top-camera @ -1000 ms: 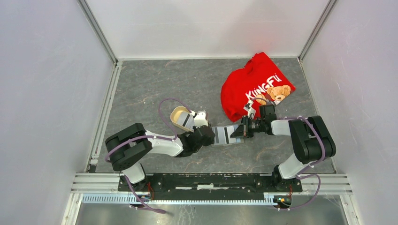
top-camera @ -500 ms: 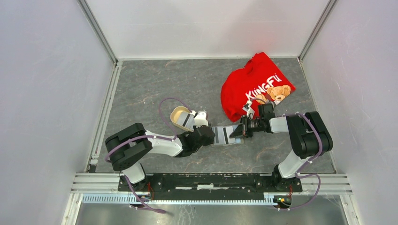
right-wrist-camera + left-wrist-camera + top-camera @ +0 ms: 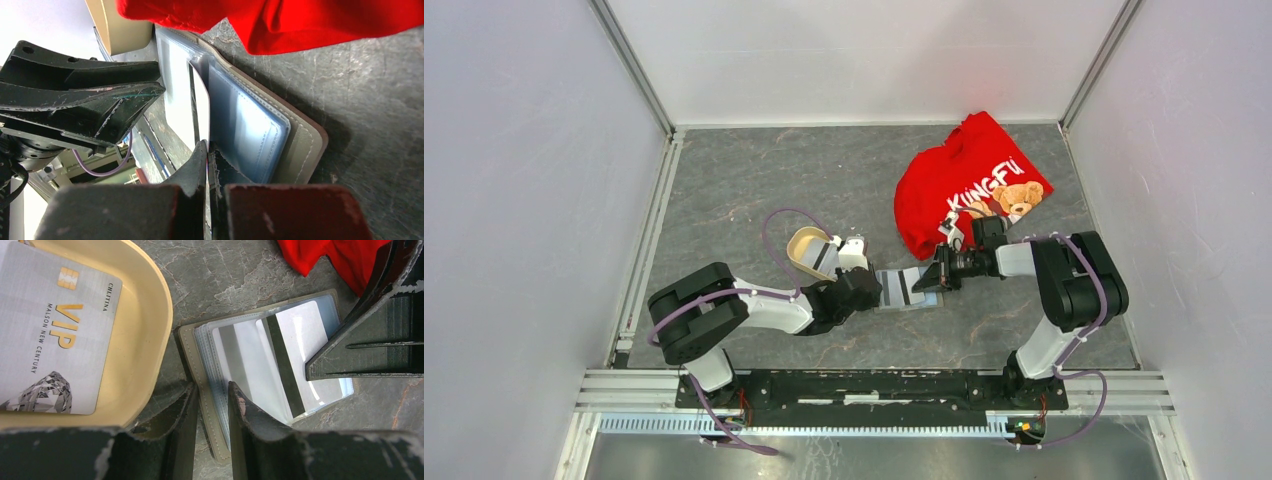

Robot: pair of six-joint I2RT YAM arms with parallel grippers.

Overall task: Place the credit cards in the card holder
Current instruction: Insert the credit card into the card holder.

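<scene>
Grey, stone-patterned tabletop (image 3: 754, 190) fills a white-walled bay in the overhead view, with a red shirt (image 3: 969, 195) toward the far right. A beige tray (image 3: 802, 243) sits by the left arm. The card holder (image 3: 908, 288) lies open between the two arms. The left claw (image 3: 871, 290) is at its left end and the right claw (image 3: 930, 281) at its right end.

From the left wrist, the left claw (image 3: 210, 410) is closed part-way on the holder's (image 3: 235, 345) left cover edge, pinning it. A VIP card (image 3: 55, 335) waits in the tray (image 3: 150, 330), just beside. The right claw (image 3: 309, 371) touches a striped card (image 3: 287, 365) lying over the clear pockets; its stripe runs parallel to the spine.

From the right wrist, the right claw (image 3: 206, 147) is pinched tight on that striped card (image 3: 201, 110), which stands between the holder's (image 3: 250, 130) plastic leaves. How deep it sits I cannot tell. By my reading the card must travel sideways, long edge leading, away from the right arm toward the spine and the left claw.
</scene>
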